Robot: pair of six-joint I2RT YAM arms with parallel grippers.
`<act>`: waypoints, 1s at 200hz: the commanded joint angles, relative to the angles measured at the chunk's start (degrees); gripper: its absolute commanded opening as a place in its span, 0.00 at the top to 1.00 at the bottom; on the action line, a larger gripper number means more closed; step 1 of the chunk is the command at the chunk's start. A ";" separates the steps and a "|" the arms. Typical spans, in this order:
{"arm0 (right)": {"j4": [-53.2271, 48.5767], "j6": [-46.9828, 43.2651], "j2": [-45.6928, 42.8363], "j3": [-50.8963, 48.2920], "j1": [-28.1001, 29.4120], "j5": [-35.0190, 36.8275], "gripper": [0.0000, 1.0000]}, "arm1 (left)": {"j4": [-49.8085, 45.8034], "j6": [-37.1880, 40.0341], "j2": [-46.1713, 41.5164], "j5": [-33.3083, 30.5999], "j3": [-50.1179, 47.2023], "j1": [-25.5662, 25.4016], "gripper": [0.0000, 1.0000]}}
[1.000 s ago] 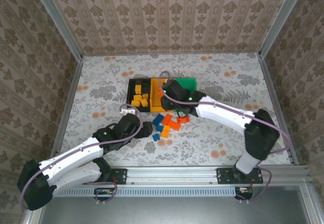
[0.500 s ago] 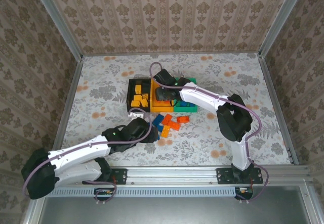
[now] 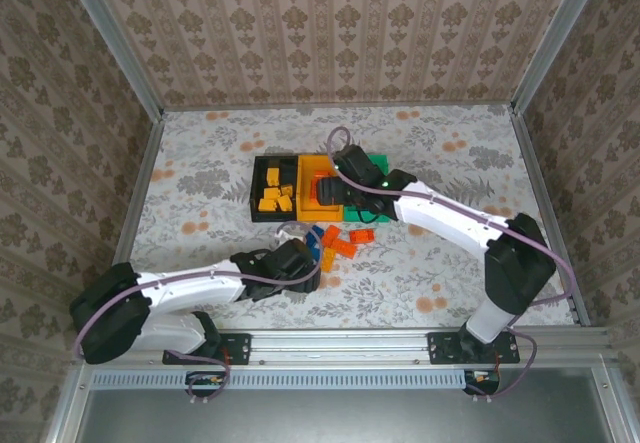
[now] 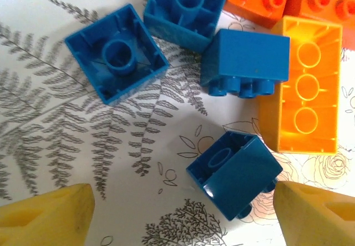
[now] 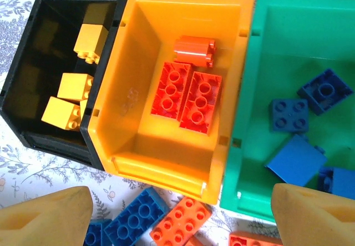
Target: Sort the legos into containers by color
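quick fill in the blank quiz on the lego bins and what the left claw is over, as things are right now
1. The bricks in the black bin are ____.
2. The yellow-orange bin holds ____ red-orange bricks.
3. Every lego in the green bin is ____.
4. The loose brick nearest the left claw is ____.

Missing words: yellow; three; blue; blue

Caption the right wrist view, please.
Open right gripper over black plastic bin of yellow bricks, yellow-orange bin of red-orange bricks, green bin of blue bricks.
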 commanded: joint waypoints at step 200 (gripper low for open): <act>2.16 3.69 -16.34 -13.55 -0.07 4.58 0.13 | -3.04 3.37 3.24 -0.47 8.60 -1.01 0.63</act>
